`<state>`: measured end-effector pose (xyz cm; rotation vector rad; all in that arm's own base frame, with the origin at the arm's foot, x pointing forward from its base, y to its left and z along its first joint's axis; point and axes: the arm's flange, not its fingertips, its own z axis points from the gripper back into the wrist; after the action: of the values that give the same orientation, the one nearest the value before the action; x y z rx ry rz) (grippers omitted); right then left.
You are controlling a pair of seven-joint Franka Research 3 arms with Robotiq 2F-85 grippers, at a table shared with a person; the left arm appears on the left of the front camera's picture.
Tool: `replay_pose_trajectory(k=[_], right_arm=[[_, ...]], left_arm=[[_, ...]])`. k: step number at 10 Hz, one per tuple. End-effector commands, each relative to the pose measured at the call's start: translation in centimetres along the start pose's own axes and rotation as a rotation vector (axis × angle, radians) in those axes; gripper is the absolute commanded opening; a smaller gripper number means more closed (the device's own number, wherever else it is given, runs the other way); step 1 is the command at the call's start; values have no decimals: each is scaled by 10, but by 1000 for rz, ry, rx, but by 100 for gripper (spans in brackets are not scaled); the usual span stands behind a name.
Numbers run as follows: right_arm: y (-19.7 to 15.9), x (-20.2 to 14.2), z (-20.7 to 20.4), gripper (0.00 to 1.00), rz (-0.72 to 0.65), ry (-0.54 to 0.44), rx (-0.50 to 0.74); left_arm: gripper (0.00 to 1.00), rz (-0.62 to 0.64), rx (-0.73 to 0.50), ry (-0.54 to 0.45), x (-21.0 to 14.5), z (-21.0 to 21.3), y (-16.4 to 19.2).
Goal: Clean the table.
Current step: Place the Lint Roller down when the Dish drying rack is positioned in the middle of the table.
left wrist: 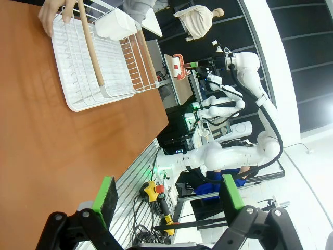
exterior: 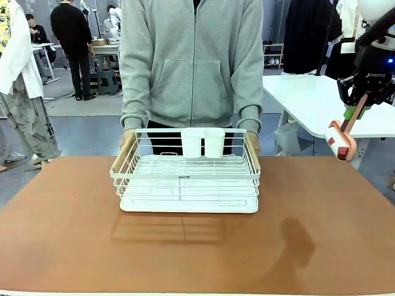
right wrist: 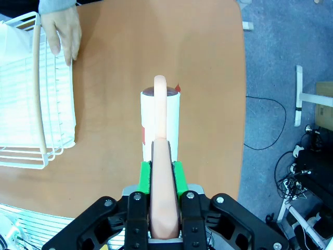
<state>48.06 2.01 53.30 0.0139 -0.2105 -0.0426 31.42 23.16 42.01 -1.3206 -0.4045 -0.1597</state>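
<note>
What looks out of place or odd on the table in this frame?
A white wire dish rack sits mid-table, the person's hands beside its wooden handles. Nothing is spilled or damaged. The right end effector holds a lint roller up off the table's right edge.

The right pincer (exterior: 358, 110) hangs high above the right edge of the bench (exterior: 321, 246), clamped. The left pincer (left wrist: 169, 200) stands open beside the bench edge.

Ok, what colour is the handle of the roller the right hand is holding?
Pale salmon pink; the handle shows best in the right wrist view, clamped in the right hand.
</note>
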Motion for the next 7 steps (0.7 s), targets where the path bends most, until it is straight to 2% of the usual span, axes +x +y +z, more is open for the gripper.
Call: replay_pose_trajectory(k=[1, 7], right_arm=[[2, -1, 5, 21, 4, -13, -3], [2, -1, 5, 21, 4, -13, -3]], left_arm=[[100, -11, -6, 1, -3, 2, -4], [100, -11, -6, 1, -3, 2, -4]])
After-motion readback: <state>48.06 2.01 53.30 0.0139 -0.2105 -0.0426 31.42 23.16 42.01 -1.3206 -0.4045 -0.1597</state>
